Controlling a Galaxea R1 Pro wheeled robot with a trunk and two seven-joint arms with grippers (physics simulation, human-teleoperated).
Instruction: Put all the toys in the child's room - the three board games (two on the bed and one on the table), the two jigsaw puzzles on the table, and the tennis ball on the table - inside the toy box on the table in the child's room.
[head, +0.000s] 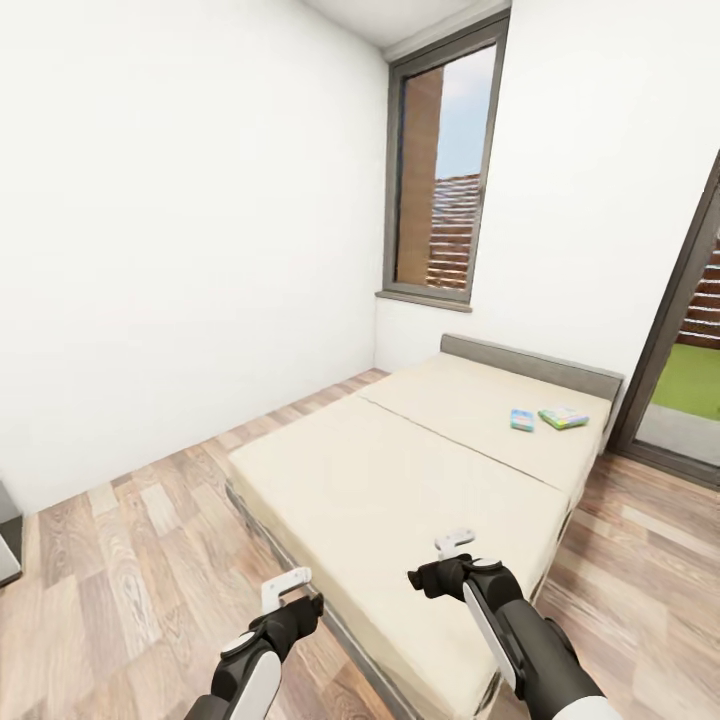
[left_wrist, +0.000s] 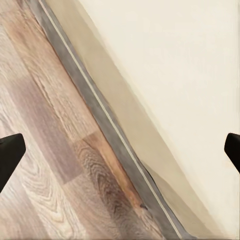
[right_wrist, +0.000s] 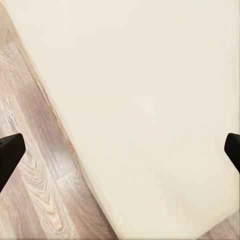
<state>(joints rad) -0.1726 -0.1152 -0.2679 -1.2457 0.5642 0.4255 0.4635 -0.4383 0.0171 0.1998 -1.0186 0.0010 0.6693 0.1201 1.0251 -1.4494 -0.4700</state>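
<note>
While both end effectors, left and right, gape wide, two board games lie well beyond them on the bed.

I see a low, wide bed with a cream mattress on a grey frame, standing on a wood-plank floor with its grey headboard against the white wall. A seam runs across the mattress, splitting it into two parts. On the part nearer the headboard lie two flat board games: a small blue box and, just beside it, a green and yellow box. I cannot tell whether they touch.
</note>
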